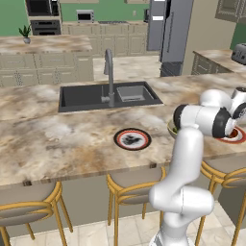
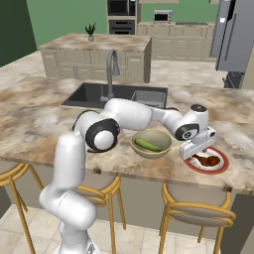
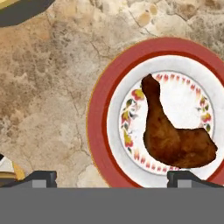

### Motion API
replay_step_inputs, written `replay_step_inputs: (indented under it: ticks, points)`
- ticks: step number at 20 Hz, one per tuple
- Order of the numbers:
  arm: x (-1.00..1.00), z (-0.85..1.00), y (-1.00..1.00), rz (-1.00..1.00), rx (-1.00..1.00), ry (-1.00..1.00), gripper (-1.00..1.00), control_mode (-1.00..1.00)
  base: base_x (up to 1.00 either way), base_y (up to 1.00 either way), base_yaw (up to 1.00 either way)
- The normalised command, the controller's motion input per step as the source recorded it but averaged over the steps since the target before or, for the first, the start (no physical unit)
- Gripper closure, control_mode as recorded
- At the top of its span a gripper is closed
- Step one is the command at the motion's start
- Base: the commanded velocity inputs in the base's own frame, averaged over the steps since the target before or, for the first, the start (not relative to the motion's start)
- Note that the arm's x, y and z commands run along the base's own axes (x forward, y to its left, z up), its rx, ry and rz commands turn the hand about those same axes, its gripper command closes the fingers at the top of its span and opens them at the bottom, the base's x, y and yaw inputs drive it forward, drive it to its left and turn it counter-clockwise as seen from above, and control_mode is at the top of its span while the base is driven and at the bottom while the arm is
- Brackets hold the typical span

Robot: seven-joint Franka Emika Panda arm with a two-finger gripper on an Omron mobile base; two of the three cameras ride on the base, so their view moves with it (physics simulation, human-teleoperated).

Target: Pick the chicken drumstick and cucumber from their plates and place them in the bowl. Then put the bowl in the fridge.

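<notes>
The reddish-brown chicken drumstick (image 3: 175, 131) lies on a red-rimmed plate (image 3: 98, 118) with a flowered white centre, on the counter's near right side (image 2: 218, 166). My gripper (image 3: 112, 177) hovers just above this plate's left part (image 2: 194, 150), open, with nothing between its fingers. The light-green cucumber (image 2: 148, 145) lies inside the cream-tan bowl (image 2: 151, 151), just left of that plate. A second plate (image 1: 132, 139), with a dark patterned centre, sits bare nearer the sink. The grey fridge (image 1: 170, 33) stands across the room.
A dark sink (image 1: 108, 96) with a tall faucet (image 1: 109, 72) is set into the marble counter behind the plates. Stools with tan frames (image 2: 198, 211) stand along the counter's near edge. A second counter island (image 2: 94, 47) lies beyond.
</notes>
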Motion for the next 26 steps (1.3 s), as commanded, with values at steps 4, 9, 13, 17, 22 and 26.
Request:
replay_step_inputs:
  ticks: [4, 9, 13, 17, 22, 26]
  points:
    - [0.28, -0.09, -0.16, 0.0, -0.04, 0.26, -1.0, -1.0, 0.0, 0.0, 0.0]
    - [0.12, -0.19, -0.16, 0.0, 0.0, 0.1, -1.0, -1.0, 0.0, 0.0, 0.0]
    - [0.0, -0.27, -0.17, 0.0, 0.01, -0.03, -1.0, -1.0, 0.0, 0.0, 0.0]
    - [0.0, -0.24, -0.12, 0.0, 0.03, -0.12, -1.0, -1.0, 0.0, 0.0, 0.0]
    - [0.02, -0.24, -0.02, 0.0, 0.04, -0.22, -1.0, -1.0, 0.0, 0.0, 0.0]
    - [0.18, -0.21, 0.0, 0.0, 0.0, -0.14, -1.0, -1.0, 0.0, 0.0, 0.0]
